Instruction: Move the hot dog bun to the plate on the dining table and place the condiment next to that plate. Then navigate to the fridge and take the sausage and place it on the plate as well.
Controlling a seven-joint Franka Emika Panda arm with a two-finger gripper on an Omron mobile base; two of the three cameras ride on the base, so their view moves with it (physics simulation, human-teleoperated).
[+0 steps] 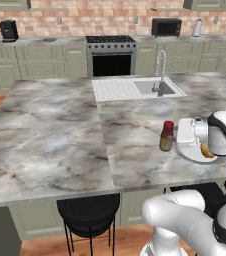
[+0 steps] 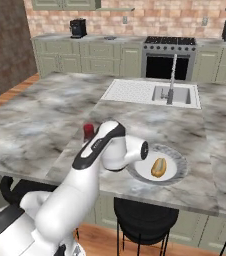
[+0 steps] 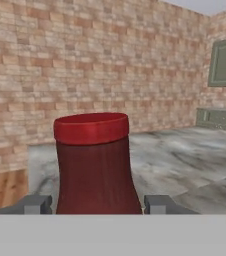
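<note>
Placing step in hand: jaws grip the red-capped, dark-red condiment bottle (image 3: 93, 165) upright beside the round pale plate (image 2: 181, 171); release next.

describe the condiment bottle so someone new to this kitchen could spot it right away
Find the marble dining table with the inset sink. Near its front edge lies a pale plate holding a bun. The condiment is held upright beside that plate: a small dark red-brown bottle with a red cap.
</note>
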